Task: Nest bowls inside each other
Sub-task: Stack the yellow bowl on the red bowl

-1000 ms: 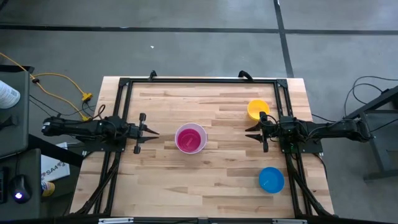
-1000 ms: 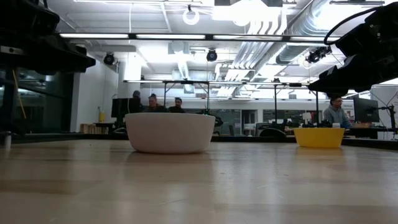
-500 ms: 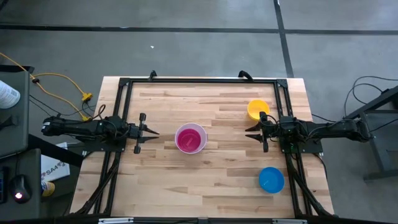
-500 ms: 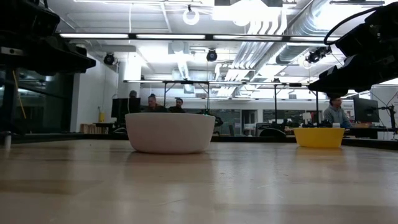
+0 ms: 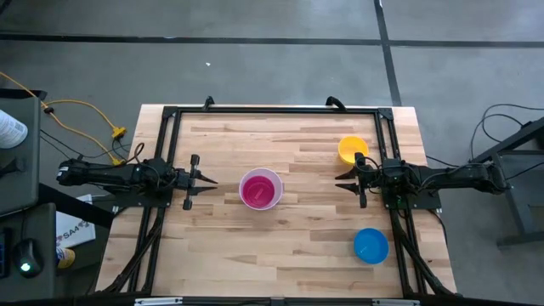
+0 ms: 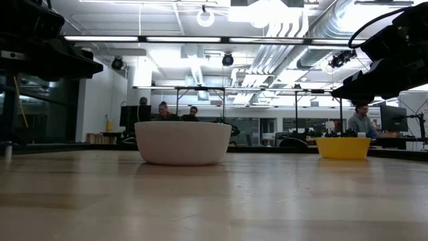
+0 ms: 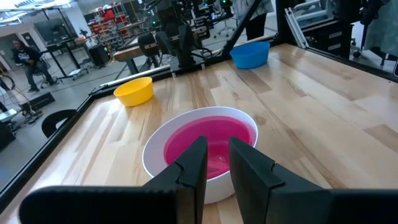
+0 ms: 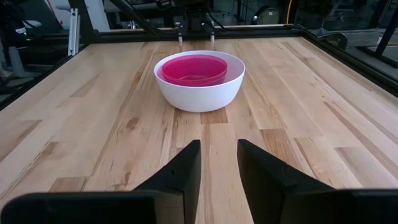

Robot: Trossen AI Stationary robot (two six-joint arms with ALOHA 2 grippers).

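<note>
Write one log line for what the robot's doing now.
left gripper: open, waiting | right gripper: open, waiting | pink bowl: inside white bowl

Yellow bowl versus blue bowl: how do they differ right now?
The yellow bowl sits toward the far edge of the table, just beyond the right end effector; the blue bowl sits toward the near edge, farther from it. Their colours differ, and the blue bowl looks slightly wider from above. Both stand upright, empty and not yet nested, apart from the white bowl holding the pink one.
</note>
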